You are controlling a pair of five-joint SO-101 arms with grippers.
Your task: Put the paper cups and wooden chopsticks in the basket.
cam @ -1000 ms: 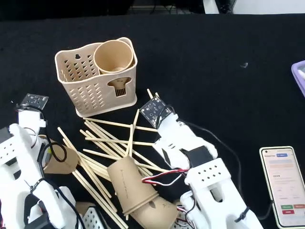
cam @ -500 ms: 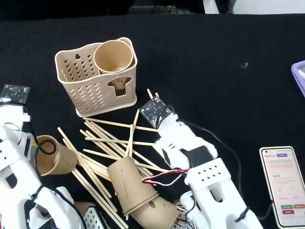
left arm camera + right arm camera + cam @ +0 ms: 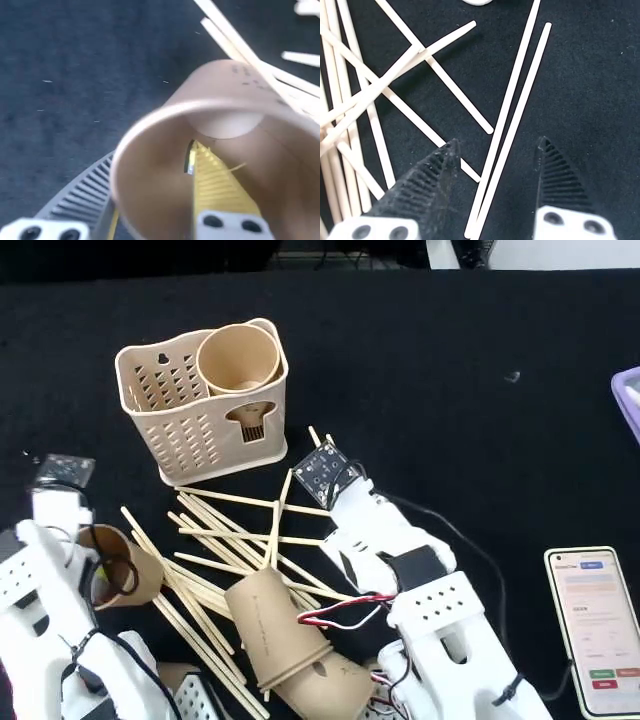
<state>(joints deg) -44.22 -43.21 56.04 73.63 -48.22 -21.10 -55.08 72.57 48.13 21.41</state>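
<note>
While the left gripper clamps a paper cup by the table's left edge, cup loading appears in hand; next, lift it into the basket; right gripper spread over chopsticks.

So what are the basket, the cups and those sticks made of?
The basket is probably moulded plastic: matte beige, with neat cut-out holes. Each cup looks like brown paper, matte, with a thin wall and a rolled rim. The sticks are likely bare wood: pale, dull, with no gloss.
</note>
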